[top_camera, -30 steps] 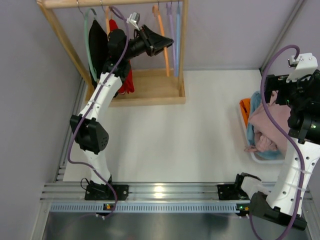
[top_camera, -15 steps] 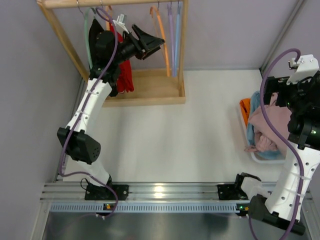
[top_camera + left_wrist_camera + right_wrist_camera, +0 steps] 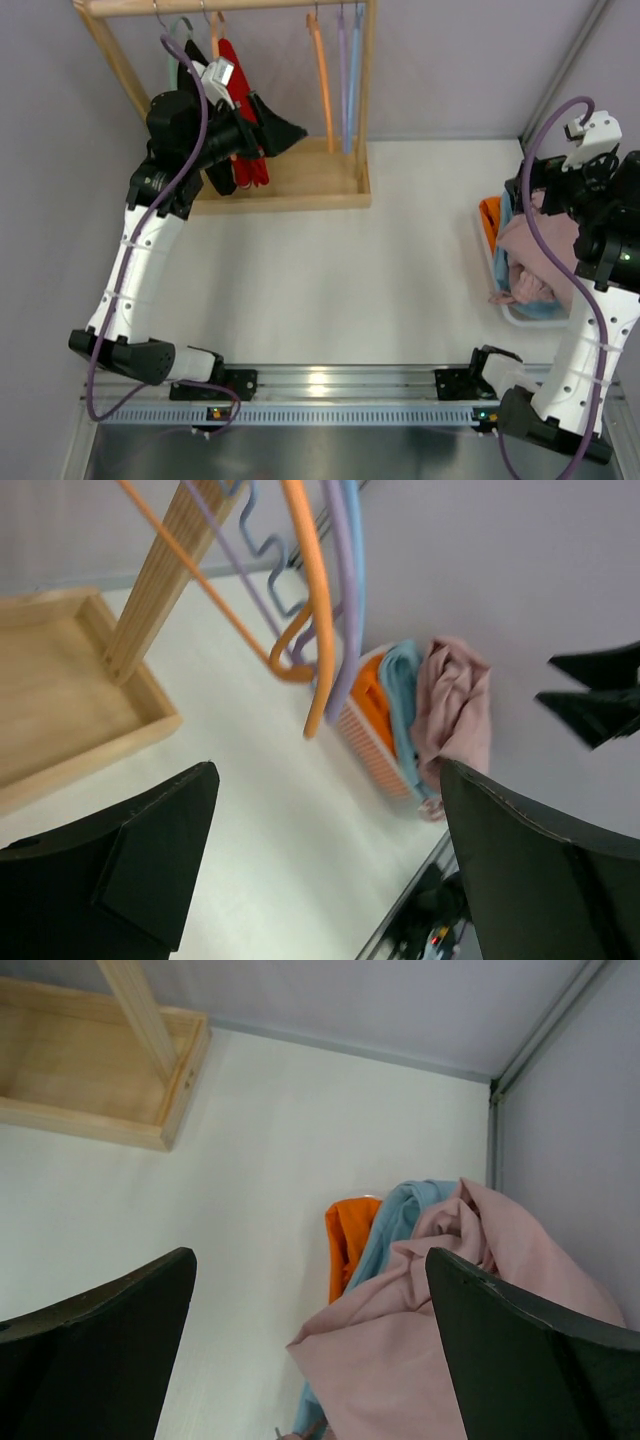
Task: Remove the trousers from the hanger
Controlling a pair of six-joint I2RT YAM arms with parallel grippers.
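The orange hanger [image 3: 322,80] hangs bare on the wooden rack's rail, and in the left wrist view the hanger [image 3: 310,600] shows beyond my fingers. The dusty-pink trousers [image 3: 530,255] lie piled in the basket [image 3: 492,262] at the right, also seen as trousers [image 3: 455,715] and trousers [image 3: 440,1340]. My left gripper [image 3: 285,130] [image 3: 328,780] is open and empty, left of the hanger and apart from it. My right gripper [image 3: 530,195] [image 3: 310,1260] hangs open over the basket, with the trousers under its right finger and nothing held.
The wooden rack [image 3: 290,185] stands at the back left with a red garment [image 3: 240,90], a black garment [image 3: 200,70], a pale green hanger [image 3: 172,50] and lilac and blue hangers [image 3: 347,70]. Orange cloth [image 3: 350,1240] and blue cloth [image 3: 400,1220] lie under the trousers.
My left gripper has opened wide and drawn back leftward from the orange hanger, the arm swinging left. The right arm has barely shifted.
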